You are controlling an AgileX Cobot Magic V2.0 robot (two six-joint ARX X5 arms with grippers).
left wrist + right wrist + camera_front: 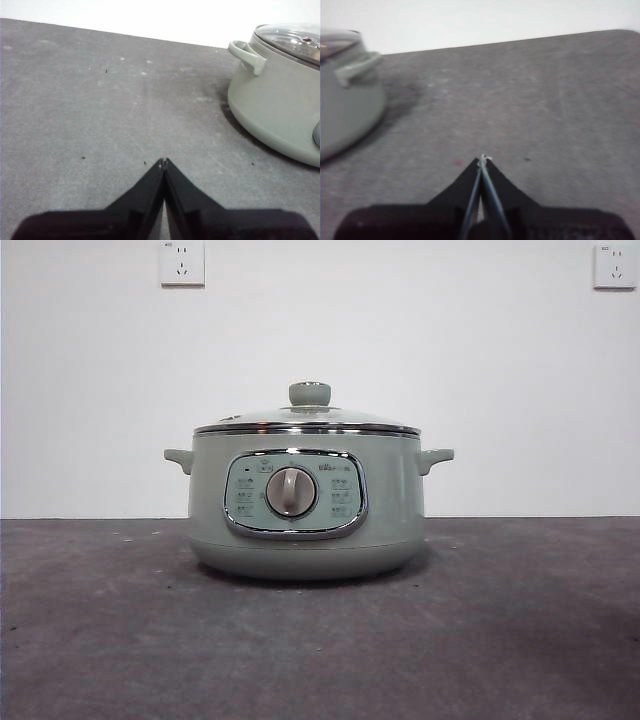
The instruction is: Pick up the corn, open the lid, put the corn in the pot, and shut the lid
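The sage-green pot [306, 505] stands in the middle of the table with its dial panel facing the front camera. The glass lid [308, 420] with its green knob sits shut on the pot. The pot also shows in the left wrist view [272, 105] and, blurred, in the right wrist view [345, 95]. My left gripper [163, 161] is shut and empty, low over the bare table beside the pot. My right gripper [482, 159] is shut and empty on the pot's other side. The corn is out of view. Neither arm shows in the front view.
The dark grey table [500, 640] runs to a white wall with two sockets [182, 262] high up. The table's far edge shows in both wrist views.
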